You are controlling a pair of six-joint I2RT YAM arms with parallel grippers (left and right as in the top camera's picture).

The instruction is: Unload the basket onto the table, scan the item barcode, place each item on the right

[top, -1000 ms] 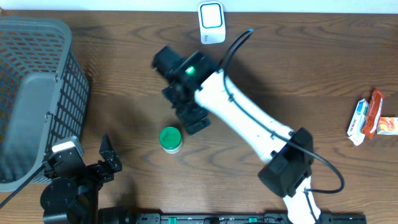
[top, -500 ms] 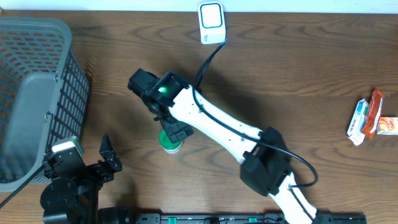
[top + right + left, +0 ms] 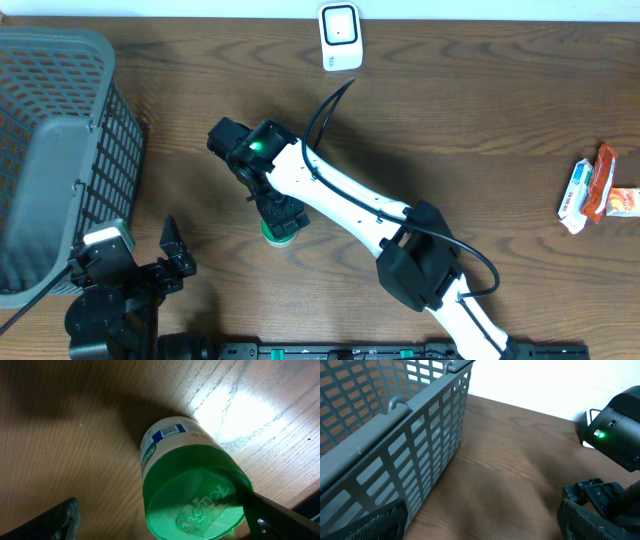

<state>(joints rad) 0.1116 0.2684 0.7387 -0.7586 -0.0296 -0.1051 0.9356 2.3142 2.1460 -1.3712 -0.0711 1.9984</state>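
Right arm (image 3: 345, 205) stretched diagonally from tabletop's near edge toward centre-left — right gripper (image 3: 279, 220) pointing down, jaws spread wide. Left arm (image 3: 105, 300) folded at near-left corner — left gripper (image 3: 177, 248) jaws parted too.

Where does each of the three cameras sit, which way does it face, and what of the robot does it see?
Overhead: above the table, facing straight down; shows the left hand, the right hand over the green-lidded jar, and the basket.
Left wrist: facing along the table toward the basket and the right arm; both own fingers show.
Right wrist: facing down at the jar; own fingers at the bottom corners.
Shared: overhead and right wrist both show the jar.
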